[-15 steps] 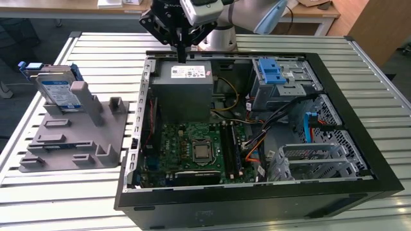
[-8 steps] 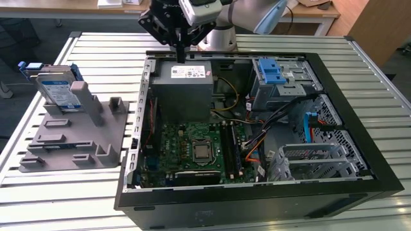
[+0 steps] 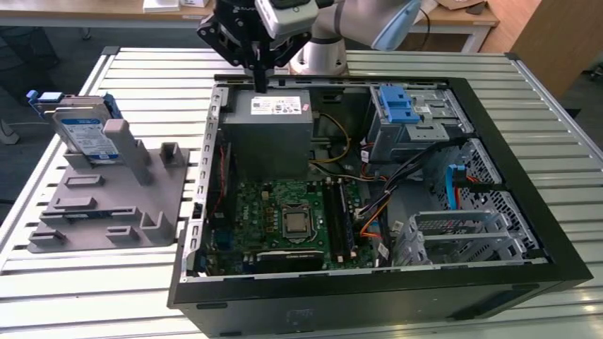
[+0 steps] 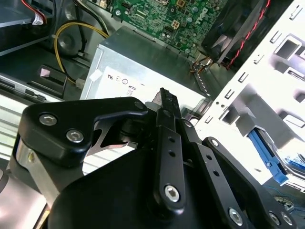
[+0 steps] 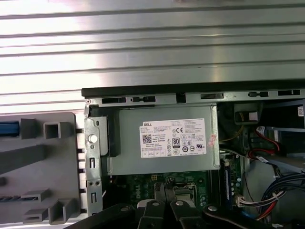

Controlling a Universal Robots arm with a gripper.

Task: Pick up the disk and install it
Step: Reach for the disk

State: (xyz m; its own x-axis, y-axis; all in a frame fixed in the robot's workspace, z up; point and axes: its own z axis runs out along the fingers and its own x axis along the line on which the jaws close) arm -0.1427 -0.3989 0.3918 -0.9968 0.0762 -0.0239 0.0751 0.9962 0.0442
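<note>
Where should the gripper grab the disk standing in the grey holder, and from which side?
Probably the top end, from above. The disk leans near upright in the grey holder, with its lower part seated there and a grey post against the labelled face. The upper end stands free, so fingers could close across the thin body, label face to back, beside the blue carrier frame.
</note>
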